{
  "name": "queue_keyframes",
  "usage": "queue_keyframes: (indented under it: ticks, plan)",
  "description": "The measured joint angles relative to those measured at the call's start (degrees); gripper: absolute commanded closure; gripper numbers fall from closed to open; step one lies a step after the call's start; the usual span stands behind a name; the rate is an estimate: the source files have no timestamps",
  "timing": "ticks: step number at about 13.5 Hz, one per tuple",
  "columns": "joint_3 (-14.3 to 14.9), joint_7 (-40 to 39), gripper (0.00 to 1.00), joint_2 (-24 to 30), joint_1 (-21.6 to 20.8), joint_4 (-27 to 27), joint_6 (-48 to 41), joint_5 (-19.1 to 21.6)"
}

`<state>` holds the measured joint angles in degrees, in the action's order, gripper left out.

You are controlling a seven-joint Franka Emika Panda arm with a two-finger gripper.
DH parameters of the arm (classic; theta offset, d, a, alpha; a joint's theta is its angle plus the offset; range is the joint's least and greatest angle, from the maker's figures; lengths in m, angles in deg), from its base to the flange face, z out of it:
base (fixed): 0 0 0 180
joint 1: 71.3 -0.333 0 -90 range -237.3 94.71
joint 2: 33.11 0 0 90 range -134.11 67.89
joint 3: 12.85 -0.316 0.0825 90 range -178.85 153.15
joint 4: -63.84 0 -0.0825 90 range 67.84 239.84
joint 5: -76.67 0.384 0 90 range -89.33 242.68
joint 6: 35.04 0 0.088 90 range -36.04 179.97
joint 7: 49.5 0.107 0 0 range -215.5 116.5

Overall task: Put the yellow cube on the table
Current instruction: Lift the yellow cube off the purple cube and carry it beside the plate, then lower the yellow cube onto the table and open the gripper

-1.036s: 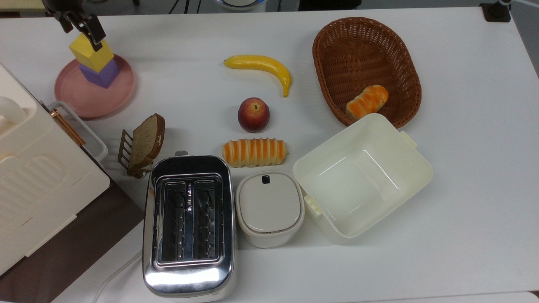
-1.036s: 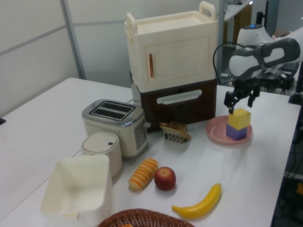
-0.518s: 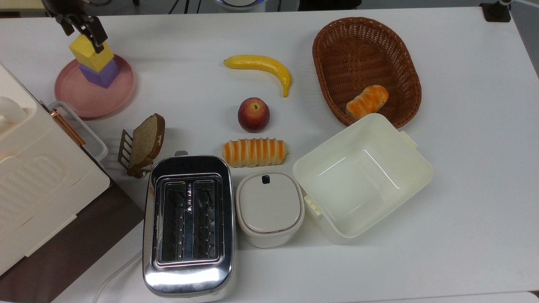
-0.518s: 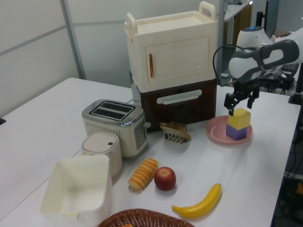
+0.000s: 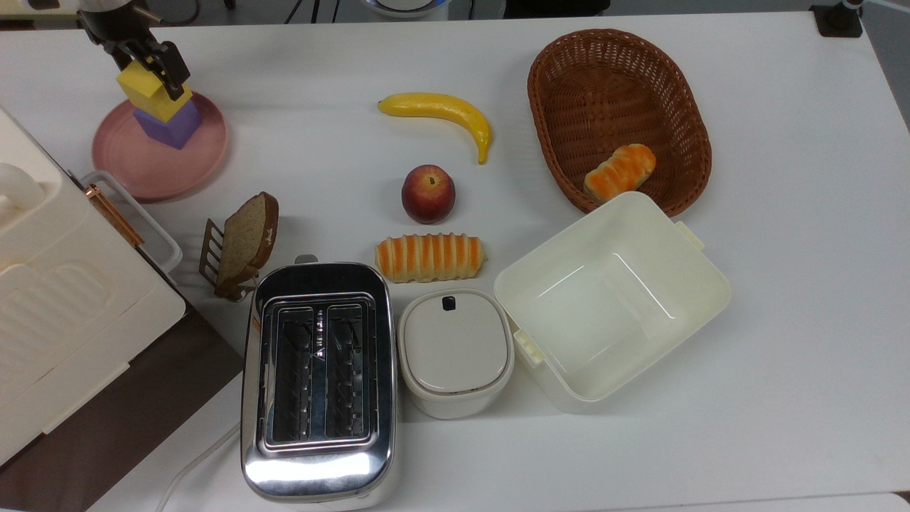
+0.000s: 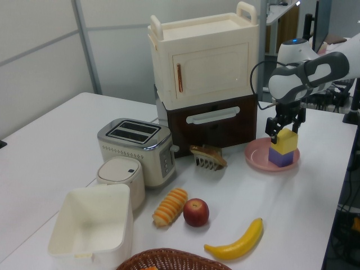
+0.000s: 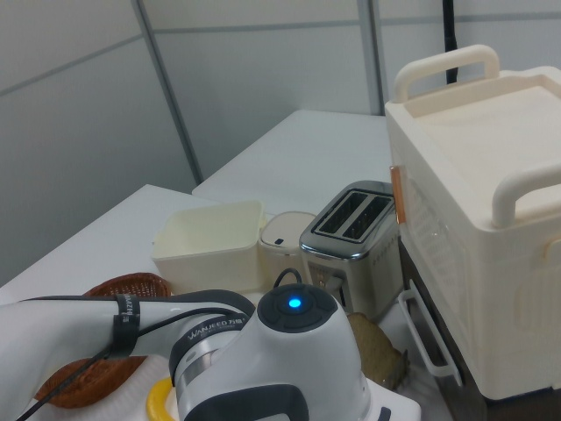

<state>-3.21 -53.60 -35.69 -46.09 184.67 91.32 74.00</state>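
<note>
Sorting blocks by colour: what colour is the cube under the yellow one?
Purple cube, clearest in the top view.

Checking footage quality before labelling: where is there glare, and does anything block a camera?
Top view: bright glare on the toaster chrome front edge; soft, short shadows on the table. Left view: even light, the yellow cube clearly lit. Right view: the robot arm crowds the foreground, blue light glowing.
</note>
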Motion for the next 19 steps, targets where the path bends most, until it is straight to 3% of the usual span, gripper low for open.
queue_keyframes:
  ticks: [7,12,16,18,19]
  plan:
    - [-0.1,-2.6,0.8,0.2,-0.4,0.0,0.8,0.0]
    - [-0.6,2.9,0.79,3.5,-9.4,-0.3,1.1,0.1]
    - [-0.8,7.5,0.77,2.8,-17.7,-0.2,1.1,0.1]
    - [-0.8,8.6,0.59,2.6,-21.1,-0.9,1.6,0.1]
    - [-0.8,9.7,0.13,2.2,-22.5,-1.6,1.6,0.1]
